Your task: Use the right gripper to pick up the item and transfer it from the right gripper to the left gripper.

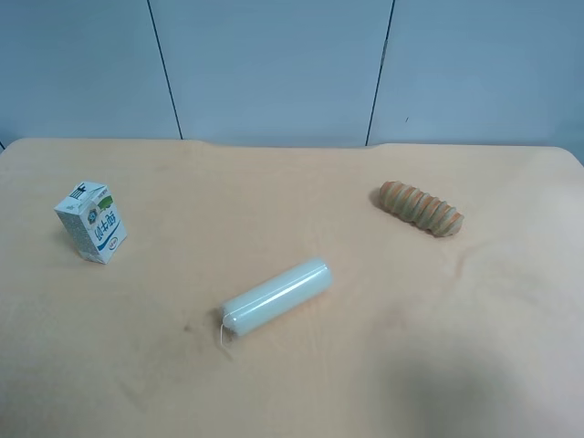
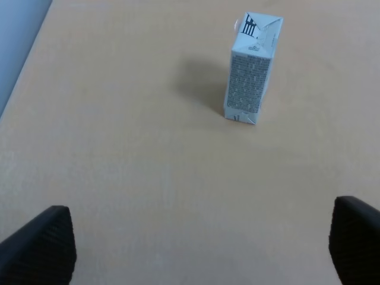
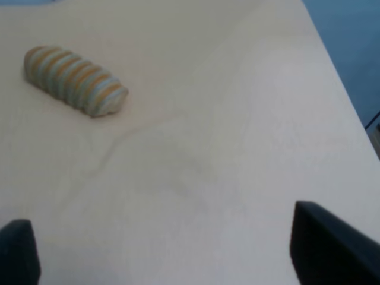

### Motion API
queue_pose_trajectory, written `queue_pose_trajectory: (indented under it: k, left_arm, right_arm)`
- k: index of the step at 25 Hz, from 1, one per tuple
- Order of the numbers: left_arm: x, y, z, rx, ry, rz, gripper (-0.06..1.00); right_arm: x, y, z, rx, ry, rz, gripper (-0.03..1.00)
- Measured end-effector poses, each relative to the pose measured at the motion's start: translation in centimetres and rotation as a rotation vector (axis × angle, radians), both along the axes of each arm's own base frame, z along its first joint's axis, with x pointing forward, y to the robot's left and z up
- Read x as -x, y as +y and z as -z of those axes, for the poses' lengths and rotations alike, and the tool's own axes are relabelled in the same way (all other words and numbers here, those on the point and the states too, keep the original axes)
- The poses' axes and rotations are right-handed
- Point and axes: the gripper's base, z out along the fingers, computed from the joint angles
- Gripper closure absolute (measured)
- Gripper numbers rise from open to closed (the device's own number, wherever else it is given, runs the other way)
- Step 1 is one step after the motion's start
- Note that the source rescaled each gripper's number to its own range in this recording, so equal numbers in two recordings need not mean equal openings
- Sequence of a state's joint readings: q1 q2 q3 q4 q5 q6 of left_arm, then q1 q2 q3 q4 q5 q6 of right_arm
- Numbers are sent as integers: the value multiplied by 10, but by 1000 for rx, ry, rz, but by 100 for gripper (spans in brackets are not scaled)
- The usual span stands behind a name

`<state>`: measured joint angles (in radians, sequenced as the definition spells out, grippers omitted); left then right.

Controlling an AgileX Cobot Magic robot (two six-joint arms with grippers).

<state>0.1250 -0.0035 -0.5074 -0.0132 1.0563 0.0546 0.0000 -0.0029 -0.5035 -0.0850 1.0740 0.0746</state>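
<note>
The item, a small white milk carton point(image 1: 91, 222) with blue lettering, stands upright near the table's edge at the exterior high view's left. In the left wrist view the carton point(image 2: 249, 71) stands some way ahead of my left gripper point(image 2: 199, 249), which is open with only bare table between its black fingertips point(image 2: 41, 246). My right gripper point(image 3: 172, 252) is also open and empty, its fingertips point(image 3: 332, 246) above bare tabletop. The carton does not show in the right wrist view. Neither arm appears in the exterior high view.
A pale green cylinder point(image 1: 274, 297) lies on its side near the middle of the tan table point(image 1: 365, 365). A ridged orange-brown roll point(image 1: 422, 208) lies at the exterior high view's right, and the same roll point(image 3: 74, 80) lies ahead of my right gripper. The table edge point(image 3: 341, 77) runs nearby.
</note>
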Motion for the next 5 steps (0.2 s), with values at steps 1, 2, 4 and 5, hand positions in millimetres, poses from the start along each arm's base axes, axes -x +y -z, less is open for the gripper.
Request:
queue_pose_trajectory:
  k: [1,2,4,5]
  left_arm:
    - [0,0,0,0,0,0,-5]
    - [0,0,0,0,0,0,-5]
    - [0,0,0,0,-1,0,-5]
    - [0,0,0,0,-1,0,-5]
  right_arm:
    - [0,0,0,0,0,0,24]
    - [0,0,0,0,0,0,24]
    - [0,0,0,0,0,0,24]
    - [0,0,0,0,0,0,24]
